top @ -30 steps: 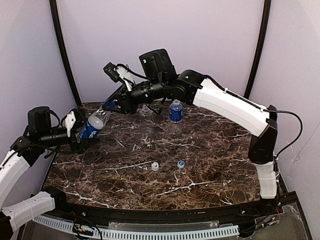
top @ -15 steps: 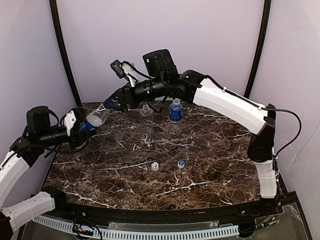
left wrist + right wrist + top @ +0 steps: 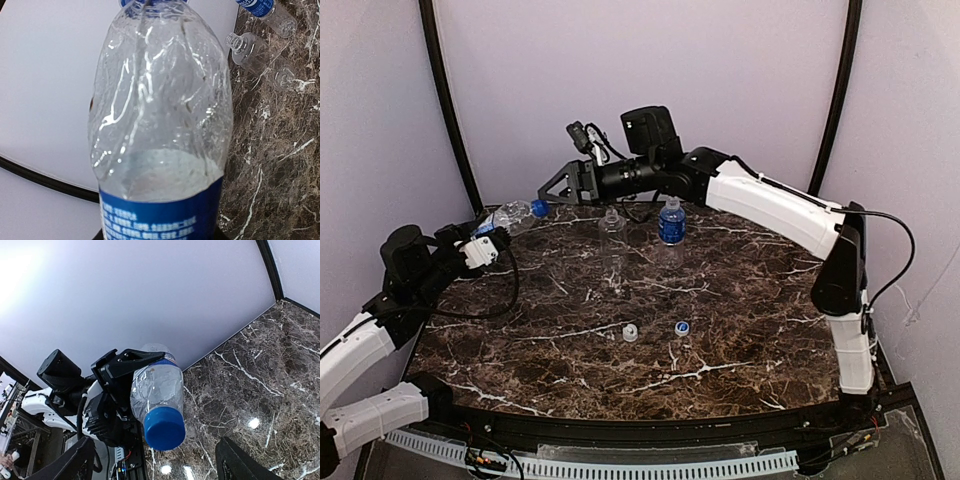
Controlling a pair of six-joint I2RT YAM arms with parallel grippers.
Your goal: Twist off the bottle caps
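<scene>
Currently the right gripper (image 3: pixel 552 188) is standing wide open and holding nothing. In the right wrist view its fingers (image 3: pixel 75 462) are flanking the blue cap (image 3: pixel 164 427) without touching it. A second ago this gripper was closed in on that cap; it has since backed off to the right. The cap is sitting on the neck all the same, so this reads as a release between twists, not a finished removal. Whether the thread is loosened cannot be told.

The left gripper (image 3: pixel 483 238) is clamping the held bottle (image 3: pixel 510 215) around its lower body, at the blue label. It is keeping the bottle in the air over the far left corner of the table (image 3: pixel 740 300), tilted, with the neck pointing toward the right gripper. Over the same interval the left arm has re-angled the bottle, which is now lying flatter.

Two other bottles are standing at the far middle of the table. One is an unlabelled bottle (image 3: pixel 611 222) with an open neck. Just right of it is a blue-label bottle (image 3: pixel 670 222), whose neck also looks uncapped in the top view. A white cap (image 3: pixel 630 333) and a loose blue cap (image 3: pixel 682 327) are lying near the table centre, well apart from both arms. By this judgement one cap is remaining.

Nothing is blocking the line from the open fingers to the cap. The standing bottles are close under the right forearm and could be knocked.
</scene>
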